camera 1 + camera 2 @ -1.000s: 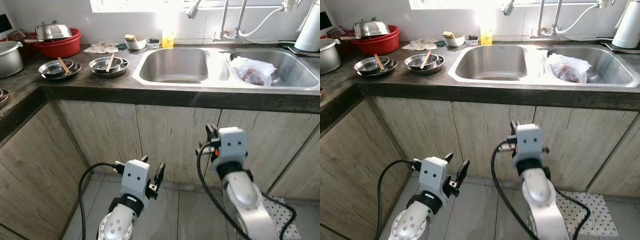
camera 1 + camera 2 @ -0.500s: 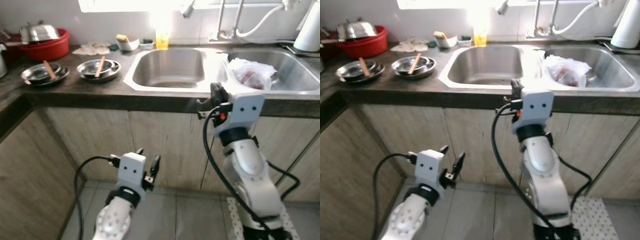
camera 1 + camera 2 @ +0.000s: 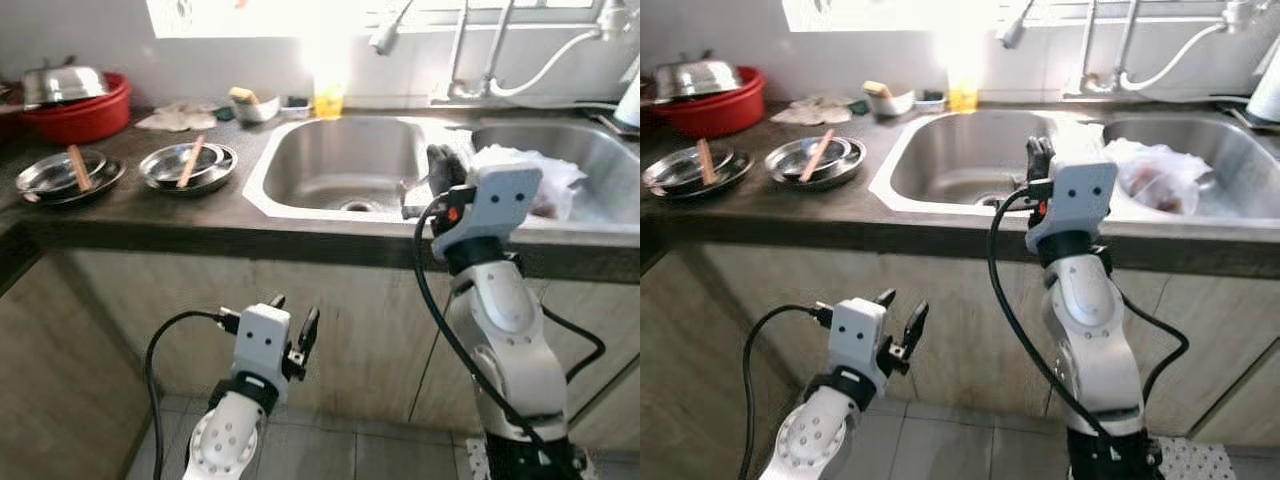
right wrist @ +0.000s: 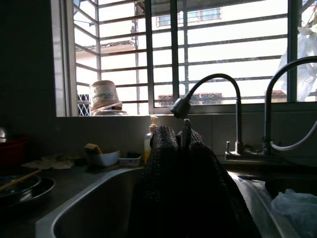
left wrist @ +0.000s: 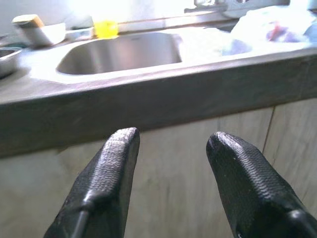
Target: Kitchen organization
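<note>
Right claw was raised over the left sink basin, fingers pressed together, a thin grey object held between them. Left claw was seen low by the cabinet, fingers spread, empty. Two steel plates with chopsticks were set on the dark surface.

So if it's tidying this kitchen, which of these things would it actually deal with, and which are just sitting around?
Likely part of the job:
- two steel dishes with chopsticks on the counter
- plastic bag in the right sink basin
- right gripper, raised over the sink's edge

Probably just lying about:
- red basin
- crumpled cloth
- yellow bottle
</note>
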Robot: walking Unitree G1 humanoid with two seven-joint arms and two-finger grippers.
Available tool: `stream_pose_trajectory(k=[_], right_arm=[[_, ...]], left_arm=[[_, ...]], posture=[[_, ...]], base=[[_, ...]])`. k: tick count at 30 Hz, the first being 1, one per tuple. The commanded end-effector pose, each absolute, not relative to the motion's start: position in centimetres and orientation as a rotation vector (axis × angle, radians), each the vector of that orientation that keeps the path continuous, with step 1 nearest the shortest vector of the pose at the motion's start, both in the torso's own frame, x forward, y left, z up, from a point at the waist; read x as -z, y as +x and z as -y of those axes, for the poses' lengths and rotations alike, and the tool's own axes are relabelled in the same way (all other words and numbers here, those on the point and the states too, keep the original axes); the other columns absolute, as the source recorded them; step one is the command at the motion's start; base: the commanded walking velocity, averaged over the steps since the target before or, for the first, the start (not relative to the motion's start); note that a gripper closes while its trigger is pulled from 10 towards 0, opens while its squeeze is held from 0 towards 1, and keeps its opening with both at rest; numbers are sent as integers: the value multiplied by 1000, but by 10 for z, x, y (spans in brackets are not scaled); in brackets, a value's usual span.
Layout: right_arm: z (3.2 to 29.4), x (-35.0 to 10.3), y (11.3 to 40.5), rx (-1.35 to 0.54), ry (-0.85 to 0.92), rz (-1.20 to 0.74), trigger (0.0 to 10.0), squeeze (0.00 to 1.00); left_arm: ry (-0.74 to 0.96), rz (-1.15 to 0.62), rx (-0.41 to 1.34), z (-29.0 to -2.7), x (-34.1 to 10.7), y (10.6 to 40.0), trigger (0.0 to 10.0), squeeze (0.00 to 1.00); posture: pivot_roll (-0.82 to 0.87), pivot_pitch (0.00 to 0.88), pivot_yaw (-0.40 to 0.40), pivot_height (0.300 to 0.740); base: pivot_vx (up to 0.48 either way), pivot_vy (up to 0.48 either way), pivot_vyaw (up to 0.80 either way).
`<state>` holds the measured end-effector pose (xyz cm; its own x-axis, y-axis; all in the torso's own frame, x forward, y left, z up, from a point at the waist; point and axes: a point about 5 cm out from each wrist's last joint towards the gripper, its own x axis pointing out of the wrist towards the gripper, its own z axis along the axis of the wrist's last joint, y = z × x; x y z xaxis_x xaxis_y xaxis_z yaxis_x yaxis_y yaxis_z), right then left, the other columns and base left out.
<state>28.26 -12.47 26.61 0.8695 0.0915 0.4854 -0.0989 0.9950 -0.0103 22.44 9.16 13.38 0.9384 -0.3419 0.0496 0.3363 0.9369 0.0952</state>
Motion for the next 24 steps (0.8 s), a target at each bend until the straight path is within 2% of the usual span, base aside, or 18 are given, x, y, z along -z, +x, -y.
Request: stream_pose_trajectory(k=[1,19,24], right_arm=[[125,-270,285,-108,22,516,10000,0],[124,-271,293,-148,-19,499,10000,0],[120,-271,296,-173,-36,492,10000,0]], left_arm=[[85,72,354,-89,-136,224,10000,0],[87,102,338,-90,-142,227,10000,0],[81,99,322,-91,-142,229,10000,0]], posture=[[81,45,-2,740],[79,33,-8,740],[77,41,-9,740]], base=[[454,0,0],[445,0,0],[122,0,0]])
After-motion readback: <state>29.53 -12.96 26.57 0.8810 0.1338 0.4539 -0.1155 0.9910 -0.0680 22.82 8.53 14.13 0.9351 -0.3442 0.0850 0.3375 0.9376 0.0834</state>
